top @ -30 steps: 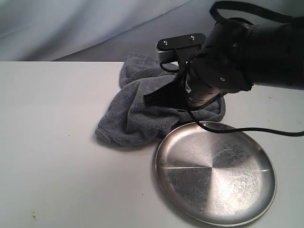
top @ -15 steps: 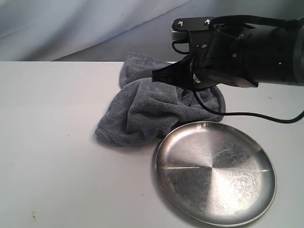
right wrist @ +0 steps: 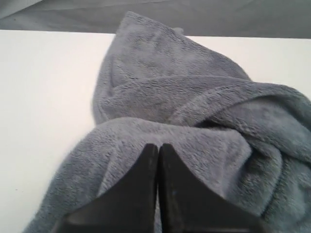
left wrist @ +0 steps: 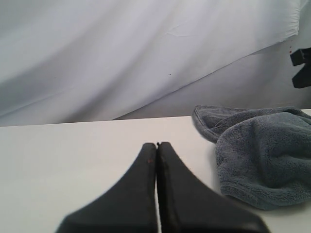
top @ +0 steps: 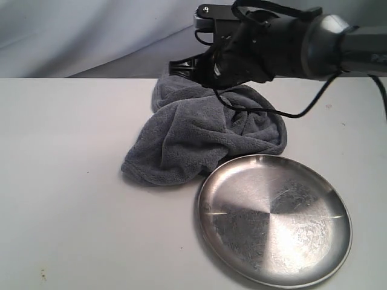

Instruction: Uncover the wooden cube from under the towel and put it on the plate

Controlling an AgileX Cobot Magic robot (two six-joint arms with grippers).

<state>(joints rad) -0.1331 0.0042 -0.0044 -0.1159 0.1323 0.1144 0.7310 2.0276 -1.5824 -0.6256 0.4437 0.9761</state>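
Observation:
The dark grey towel lies bunched in folds on the white table, its near edge touching the rim of the steel plate. The plate holds nothing. No wooden cube shows in any view; it is hidden. My right gripper hangs shut and empty above the towel's far side. In the right wrist view the shut gripper looks down on the towel with nothing between the fingers. The left gripper is shut over bare table, apart from the towel, and is out of the exterior view.
The white table stretches to the left of the towel. A grey cloth backdrop hangs behind the table. A black cable droops from the right arm above the towel.
The right arm has swung back and left from over the towel near the plate, and now hangs above the towel's far edge. Towel and plate have hardly shifted.

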